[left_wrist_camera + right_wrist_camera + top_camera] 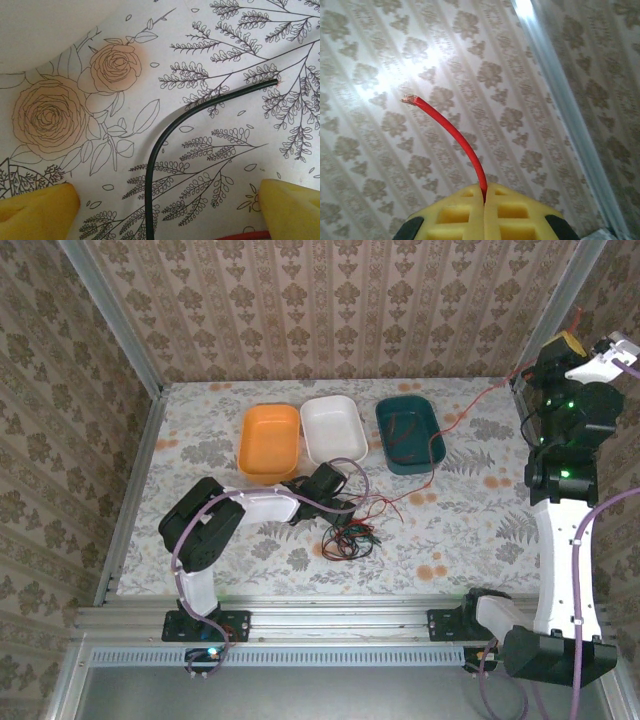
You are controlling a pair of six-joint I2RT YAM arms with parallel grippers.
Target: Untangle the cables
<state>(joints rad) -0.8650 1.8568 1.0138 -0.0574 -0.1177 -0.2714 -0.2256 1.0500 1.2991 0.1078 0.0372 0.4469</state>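
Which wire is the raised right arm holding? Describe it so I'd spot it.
Find the dark teal plastic tray, rightmost of three on the flowered table. A thin red wire rises from the tangled heap of wires, crosses that tray's right edge and enters the right gripper's shut yellow jaws. Unlike the heap, it hangs alone in the air.

Beige damask-patterned walls (330, 310), white floral tabletop (200, 440), aluminium frame rail (330, 618) along near edge

We count three bins on the counter (200, 440): one orange bin (270, 445), one white bin (333, 430), one teal bin (388, 418). Arms: two, a left arm (200, 525) and a right arm (560, 550). Cables: one red cable (455, 137) traceable singly; one tangle of cables (345, 535) with red, black and green strands, number not countable.
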